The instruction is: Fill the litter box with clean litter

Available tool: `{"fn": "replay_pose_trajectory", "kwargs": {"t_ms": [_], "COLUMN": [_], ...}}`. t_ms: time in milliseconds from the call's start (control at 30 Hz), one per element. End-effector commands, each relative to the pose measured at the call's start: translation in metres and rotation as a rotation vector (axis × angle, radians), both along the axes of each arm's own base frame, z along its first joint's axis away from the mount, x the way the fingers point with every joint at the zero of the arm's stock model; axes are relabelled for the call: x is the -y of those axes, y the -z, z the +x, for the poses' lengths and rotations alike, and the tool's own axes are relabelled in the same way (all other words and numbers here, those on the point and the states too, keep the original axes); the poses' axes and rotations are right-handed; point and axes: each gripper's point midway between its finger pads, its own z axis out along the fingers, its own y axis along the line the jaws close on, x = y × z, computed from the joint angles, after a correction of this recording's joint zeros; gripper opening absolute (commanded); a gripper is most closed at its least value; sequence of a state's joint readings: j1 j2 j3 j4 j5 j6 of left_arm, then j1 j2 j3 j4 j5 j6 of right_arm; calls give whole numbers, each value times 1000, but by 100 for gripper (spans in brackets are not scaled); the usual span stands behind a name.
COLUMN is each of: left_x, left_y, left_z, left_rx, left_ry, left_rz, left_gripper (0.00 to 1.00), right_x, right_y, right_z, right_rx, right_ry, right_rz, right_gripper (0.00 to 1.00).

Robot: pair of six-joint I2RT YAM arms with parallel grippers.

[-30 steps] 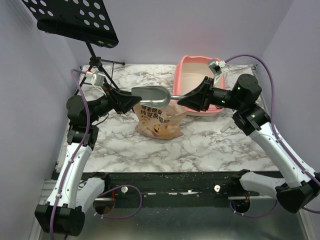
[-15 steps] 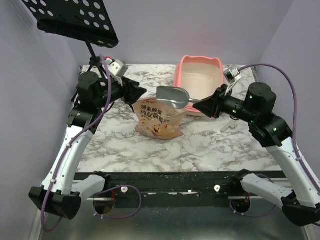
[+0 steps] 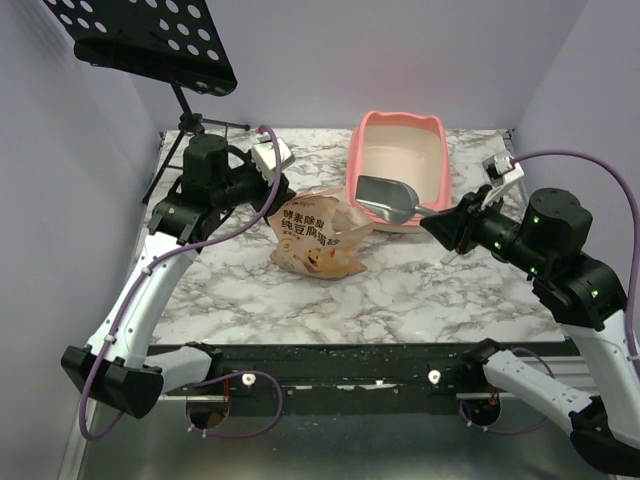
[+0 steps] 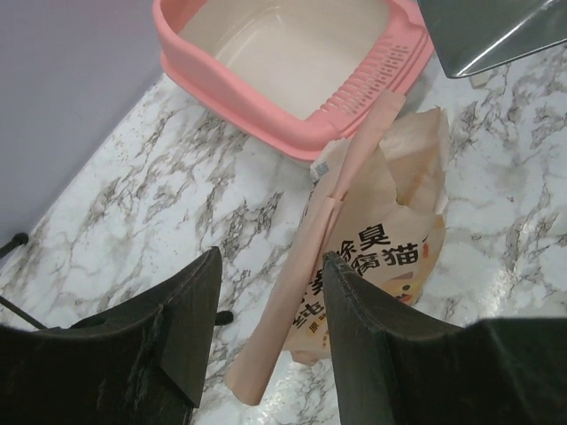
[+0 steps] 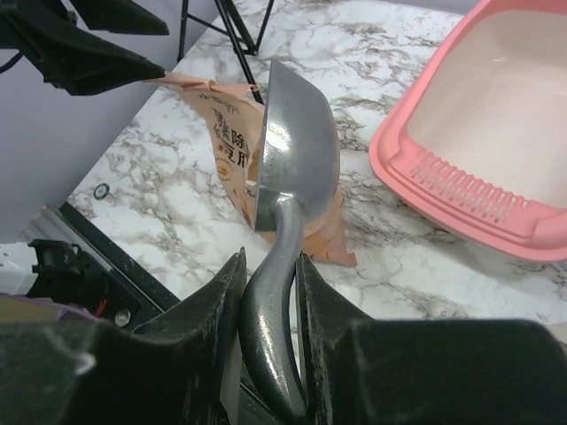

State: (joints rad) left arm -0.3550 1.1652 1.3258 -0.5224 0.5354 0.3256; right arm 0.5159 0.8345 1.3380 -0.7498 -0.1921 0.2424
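Pale lilac walls (image 3: 330, 60) are enclosing a marble-patterned table (image 3: 420, 290) on 3 sides; a black perforated stand (image 3: 150, 40) is standing at its back-left corner.

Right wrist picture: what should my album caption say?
The right gripper grips a metal scoop by its handle, printed bag and pink litter box beyond.

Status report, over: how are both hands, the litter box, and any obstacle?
Left hand open, empty, above bag. Right hand shut on scoop, held by litter box front corner. Litter box looks empty. Nothing blocks it.
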Motion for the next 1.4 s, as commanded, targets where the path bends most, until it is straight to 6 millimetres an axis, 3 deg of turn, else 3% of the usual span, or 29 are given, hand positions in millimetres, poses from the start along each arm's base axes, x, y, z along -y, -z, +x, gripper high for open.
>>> {"fn": "replay_pose_trajectory", "kwargs": {"t_ms": [0, 400, 500, 567, 700, 767, 1000, 1167, 1367], "left_x": [8, 23, 26, 26, 22, 18, 16, 12, 10], "left_y": [10, 53, 65, 74, 82, 79, 80, 83, 80], "left_z": [5, 11, 10, 12, 11, 8, -17, -30, -38], "left_rx": [5, -124, -157, -179, -157, -125, -22, 53, 107], "left_ry": [58, 133, 144, 131, 80, 49, -4, -58, -109], "left_rz": [94, 173, 196, 210, 234, 223, 198, 180, 148], "left_gripper": [57, 57, 53, 46, 7, 0, 0, 0, 0], "right_x": [2, -4, -11, -17, -18, -18, -21, -31, -31], "right_y": [6, 20, 25, 27, 31, 35, 42, 47, 72], "right_z": [-4, 2, 6, 6, 10, 14, 22, 14, 11], "right_rx": [-2, -36, -60, -82, -102, -118, -151, -200, -273], "right_ry": [-7, -21, -42, -68, -67, -62, -59, -141, -160], "right_rz": [-23, -34, -34, -29, -47, -67, -105, -115, -175], "right_gripper": [1, 1, 1, 1, 0, 1, 1, 1, 1]}}
